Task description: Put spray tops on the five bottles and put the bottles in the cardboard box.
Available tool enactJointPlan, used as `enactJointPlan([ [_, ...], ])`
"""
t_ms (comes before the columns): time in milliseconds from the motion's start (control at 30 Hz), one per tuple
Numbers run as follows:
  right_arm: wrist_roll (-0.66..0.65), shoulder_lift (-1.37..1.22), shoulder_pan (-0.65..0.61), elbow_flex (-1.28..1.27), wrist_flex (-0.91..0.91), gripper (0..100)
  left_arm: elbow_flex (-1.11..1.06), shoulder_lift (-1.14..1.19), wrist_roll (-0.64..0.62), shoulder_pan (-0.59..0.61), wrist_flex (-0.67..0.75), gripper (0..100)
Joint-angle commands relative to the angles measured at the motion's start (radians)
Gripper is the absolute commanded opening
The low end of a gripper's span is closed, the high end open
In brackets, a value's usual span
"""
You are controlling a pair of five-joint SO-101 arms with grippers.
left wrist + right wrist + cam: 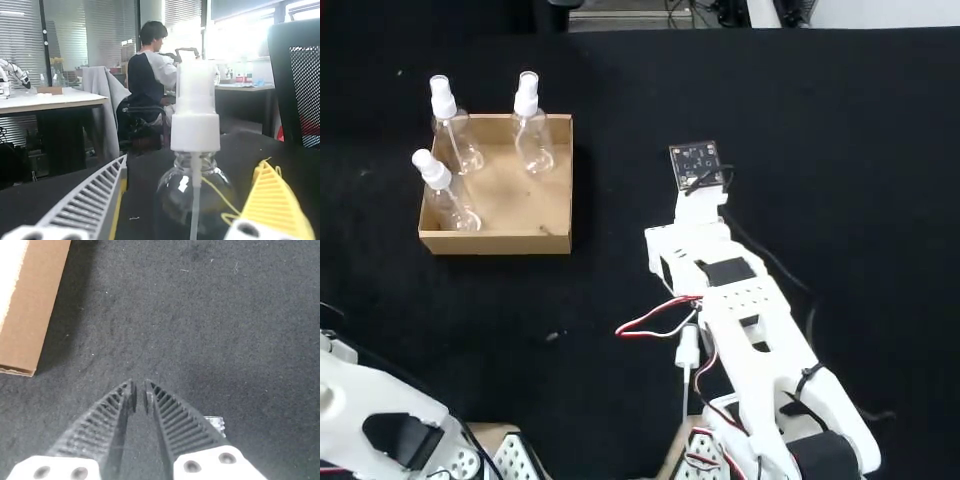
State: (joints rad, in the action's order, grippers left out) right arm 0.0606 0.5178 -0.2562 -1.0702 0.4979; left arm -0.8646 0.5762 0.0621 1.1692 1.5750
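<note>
A clear bottle [192,195] with a white spray top [195,107] stands upright between the grey finger and the yellow finger of my left gripper [195,160], which is shut on it. The cardboard box [500,240] sits at the table's far left. In it stand three bottles with spray tops [455,130], [532,125], [445,195]. A loose spray top [687,355] with its tube lies on the cloth beside the right arm [740,300]. My right gripper [139,390] points down at the cloth, shut and empty.
A black cloth [840,150] covers the table. The box corner [30,315] lies off to one side of my right gripper. Red and white wires [650,322] loop out from the right arm. The left arm's body [380,420] is at the near left corner.
</note>
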Motion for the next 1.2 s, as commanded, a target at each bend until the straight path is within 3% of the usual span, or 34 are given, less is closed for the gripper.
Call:
enactJointPlan([
  [0,-0.009,0.031,-0.009,0.007,-0.021,1.1,0.074,0.017,-0.006,-0.025,-0.014,36],
  [233,-0.009,0.031,-0.009,0.008,-0.021,1.1,0.099,-0.026,-0.012,-0.022,-0.193,36],
  [1167,-0.009,0.031,-0.009,0.008,-0.021,1.1,0.120,-0.071,-0.005,-0.045,-0.198,36],
])
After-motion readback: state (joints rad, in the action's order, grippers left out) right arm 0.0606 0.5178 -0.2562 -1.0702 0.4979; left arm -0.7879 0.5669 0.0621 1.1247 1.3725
